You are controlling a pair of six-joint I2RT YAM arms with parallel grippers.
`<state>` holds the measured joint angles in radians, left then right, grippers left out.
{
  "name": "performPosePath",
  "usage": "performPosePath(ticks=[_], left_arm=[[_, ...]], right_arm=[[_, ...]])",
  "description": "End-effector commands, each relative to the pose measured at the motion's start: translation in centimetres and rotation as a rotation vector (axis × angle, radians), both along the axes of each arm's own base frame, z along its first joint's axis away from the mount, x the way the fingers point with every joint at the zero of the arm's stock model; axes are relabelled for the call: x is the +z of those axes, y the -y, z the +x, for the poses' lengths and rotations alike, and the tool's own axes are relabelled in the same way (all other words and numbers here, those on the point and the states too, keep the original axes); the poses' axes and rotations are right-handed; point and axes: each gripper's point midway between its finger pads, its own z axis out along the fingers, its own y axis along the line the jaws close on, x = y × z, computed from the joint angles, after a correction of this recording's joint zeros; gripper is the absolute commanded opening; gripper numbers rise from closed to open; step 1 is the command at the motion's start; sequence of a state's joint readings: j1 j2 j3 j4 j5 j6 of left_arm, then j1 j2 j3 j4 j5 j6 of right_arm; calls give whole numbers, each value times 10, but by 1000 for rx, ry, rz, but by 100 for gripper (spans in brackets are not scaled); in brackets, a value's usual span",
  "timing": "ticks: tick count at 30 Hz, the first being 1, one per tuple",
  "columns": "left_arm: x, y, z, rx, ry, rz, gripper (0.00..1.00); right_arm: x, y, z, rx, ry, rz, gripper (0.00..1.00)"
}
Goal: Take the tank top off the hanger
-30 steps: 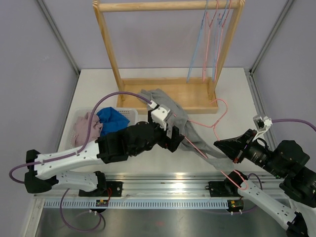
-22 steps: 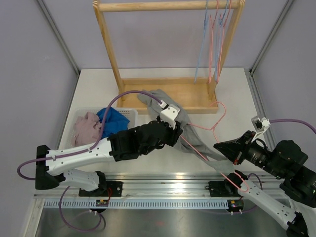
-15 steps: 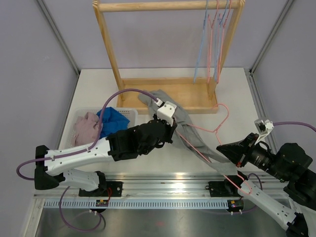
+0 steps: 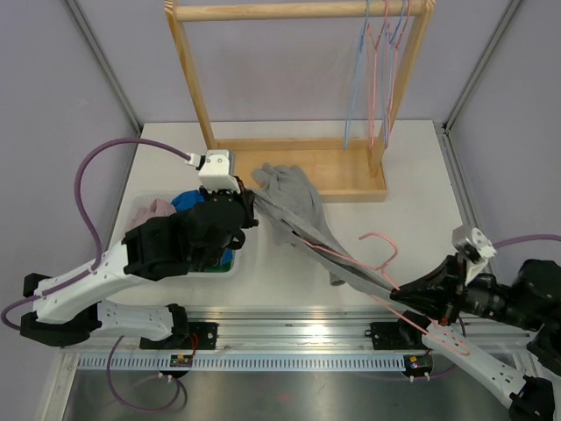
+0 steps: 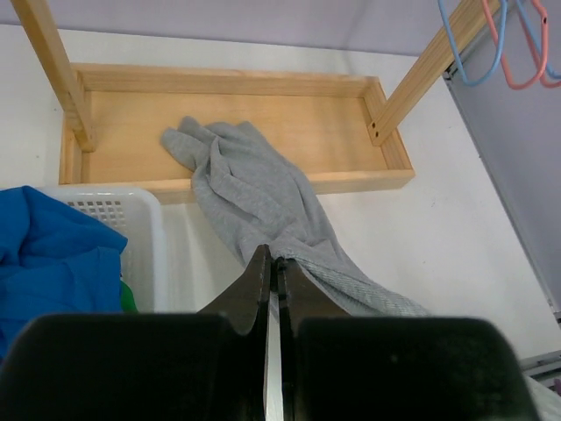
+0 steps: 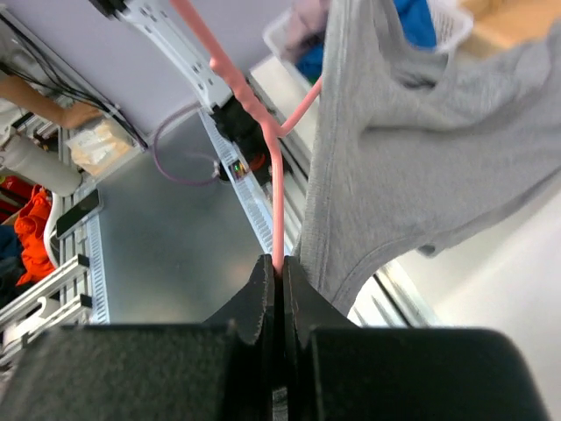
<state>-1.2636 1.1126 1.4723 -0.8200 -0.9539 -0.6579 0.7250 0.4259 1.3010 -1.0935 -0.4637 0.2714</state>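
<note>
left pincer clenched on grey tank top stretched taut, right pincer gripping pink hanger

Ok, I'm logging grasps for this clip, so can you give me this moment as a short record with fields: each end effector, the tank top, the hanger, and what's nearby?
left end effector: shut on tank top
right end effector: shut on hanger
tank top: grey, stretched between both arms, far end on the rack base
hanger: pink wire, hook clear, one arm seems threaded through the fabric
basket: white, holds blue cloth
rack: wooden, spare hangers on its rail
</note>
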Motion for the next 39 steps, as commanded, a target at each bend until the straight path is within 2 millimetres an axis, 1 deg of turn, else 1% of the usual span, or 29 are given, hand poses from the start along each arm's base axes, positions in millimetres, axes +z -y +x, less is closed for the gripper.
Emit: performPosePath(ticks=[1, 4, 8, 9, 10, 11, 12, 13, 15, 16, 18, 19, 20, 22, 23, 24, 25, 26, 27, 28, 29, 30, 31, 32, 33, 35, 36, 38, 39], left_arm=[[13, -31, 4, 95, 15, -9, 0], [4, -21, 0, 36, -20, 0, 0], [-23, 3, -13, -88, -115, 15, 0], [-35, 8, -16, -107, -135, 30, 0], [-42, 15, -19, -137, -160, 15, 0], [-50, 22, -22, -161, -181, 14, 0], [-57, 29, -25, -193, -199, 12, 0], [-77, 40, -32, -242, -240, 23, 0], [-101, 48, -41, -264, -289, 32, 0], [-123, 48, -44, -258, -317, 54, 0], [-146, 48, -50, -244, -352, 42, 0], [-163, 46, -54, -250, -371, 38, 0], [-169, 46, -56, -253, -380, 25, 0], [-170, 51, -64, -292, -385, -48, 0], [-183, 52, -70, -325, -393, -33, 0], [-186, 56, -75, -365, -393, -44, 0], [-174, 73, -84, -456, -381, -121, 0], [-184, 78, -94, -512, -386, -116, 0], [-176, 90, -102, -591, -374, -158, 0], [-175, 95, -108, -628, -373, -170, 0], [-181, 100, -115, -676, -372, -154, 0], [-176, 108, -121, -722, -362, -176, 0], [-176, 114, -131, -773, -376, -174, 0], [-184, 119, -139, -811, -386, -141, 0], [-186, 122, -144, -827, -394, -123, 0], [-201, 122, -145, -790, -412, -59, 0], [-210, 118, -144, -762, -434, -22, 0], [-224, 107, -130, -628, -461, 9, 0], [-241, 87, -117, -514, -467, 93, 0]], right_arm=[[42, 16, -35, 96, 179, 115, 0], [46, 21, -21, 9, 194, 111, 0], [42, 21, -3, -59, 208, 75, 0], [42, 17, -3, -35, 218, 78, 0], [42, 12, -15, 42, 227, 90, 0], [45, 10, -20, 75, 242, 104, 0], [54, 7, -22, 96, 267, 139, 0], [60, 8, -27, 110, 290, 168, 0], [80, 11, -33, 119, 369, 242, 0], [86, 12, -35, 121, 396, 262, 0], [100, 19, -38, 95, 474, 310, 0], [104, 21, -37, 80, 489, 322, 0], [109, 23, -34, 57, 508, 335, 0], [113, 26, -23, -6, 513, 350, 0], [114, 21, -17, -14, 510, 374, 0], [115, 20, -14, -29, 514, 398, 0], [117, 18, -12, -35, 493, 438, 0], [117, 9, -2, -35, 506, 481, 0], [118, 7, -2, -31, 516, 526, 0], [120, 4, 1, -28, 493, 577, 0], [123, -3, 9, -27, 530, 650, 0], [126, -5, 12, -24, 551, 699, 0], [127, -7, 12, -13, 558, 748, 0], [129, -9, 17, -12, 613, 824, 0], [131, -10, 23, -30, 619, 862, 0], [136, -8, 29, -54, 690, 914, 0], [136, -13, 43, -97, 688, 896, 0], [139, -12, 61, -184, 726, 847, 0], [140, -10, 78, -267, 705, 830, 0]])
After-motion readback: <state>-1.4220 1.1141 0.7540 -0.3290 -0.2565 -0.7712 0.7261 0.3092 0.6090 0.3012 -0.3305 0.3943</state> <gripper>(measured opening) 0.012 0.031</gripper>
